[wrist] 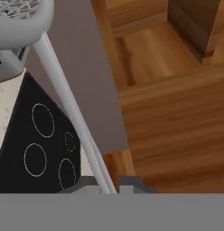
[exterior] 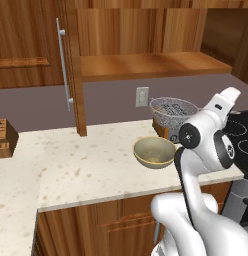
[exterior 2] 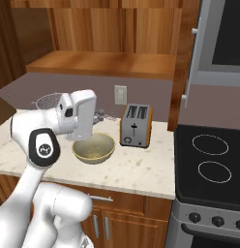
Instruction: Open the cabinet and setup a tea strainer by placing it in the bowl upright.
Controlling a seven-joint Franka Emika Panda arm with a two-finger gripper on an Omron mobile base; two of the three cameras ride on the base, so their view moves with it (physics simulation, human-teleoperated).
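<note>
White arm bent high at elbow, pincer [wrist: 109,184] clamped tight, fingertips nearly together.

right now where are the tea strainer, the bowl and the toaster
tea strainer [exterior: 173,111]: left base view, on its mesh basket, held above the counter.
bowl [exterior: 154,152]: left base view, on its yellowish inside.
toaster [exterior 2: 135,126]: right base view, on its silver front face.

— What's hidden near the hand?
— The white arm covers the right part of the round grey mesh tea strainer [exterior: 172,111], and the silver two-slot toaster [exterior: 164,129] beneath it.
— And the strainer's handle?
— Its end vanishes between the dark fingertips [wrist: 127,182].
</note>
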